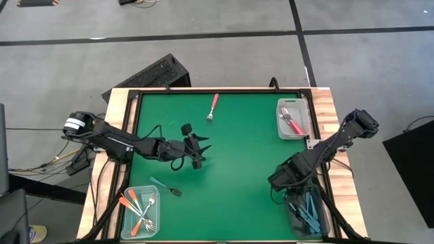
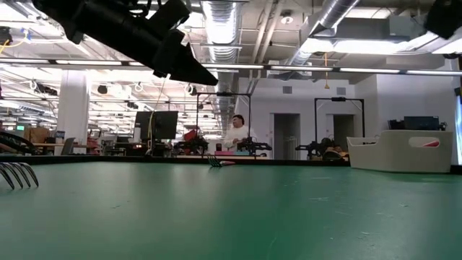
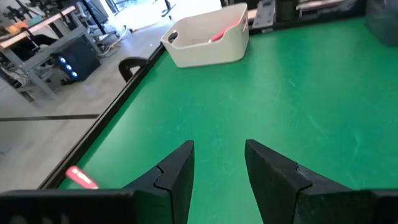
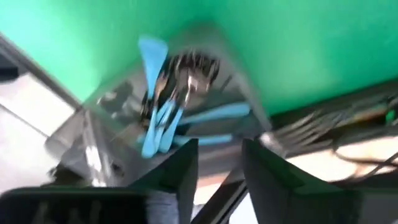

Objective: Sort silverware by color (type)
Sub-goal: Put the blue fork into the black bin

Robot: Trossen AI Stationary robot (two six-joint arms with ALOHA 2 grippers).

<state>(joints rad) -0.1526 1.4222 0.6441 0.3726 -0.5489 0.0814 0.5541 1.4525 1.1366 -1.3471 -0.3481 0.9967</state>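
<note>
Green felt-like matting covered the bench [image 1: 251,149], framed in pale wood. Sorting looked mostly done, as a judgement from how things lay: orange-handled forks [image 1: 139,210] sat in the clear bin [image 1: 129,193] at lower left of the high view, pink-red forks [image 1: 293,123] in the bin [image 1: 281,132] at upper right, light blue forks [image 1: 308,211] heaped in the bin [image 1: 327,220] at lower right. Two strays remained loose on the mat: a pink-red fork [image 1: 213,108] at upper centre, and a light blue fork [image 1: 167,186] just above the orange bin.

Left gripper [image 1: 201,150] hung over the mat at centre-left, jaws parted and holding nothing; its wrist view showed bare green between the dark, blocky fingers [image 3: 177,171]. Right gripper [image 1: 281,181] hovered at the edge of the blue bin, jaws likewise apart and empty; the wrist view looked down on slim blue plastic handles [image 4: 155,124] and shiny metal tines.

Bins were thin-walled, the lower two translucent, with rounded corners. Fork handles were slender and smooth, the tines bright steel.
</note>
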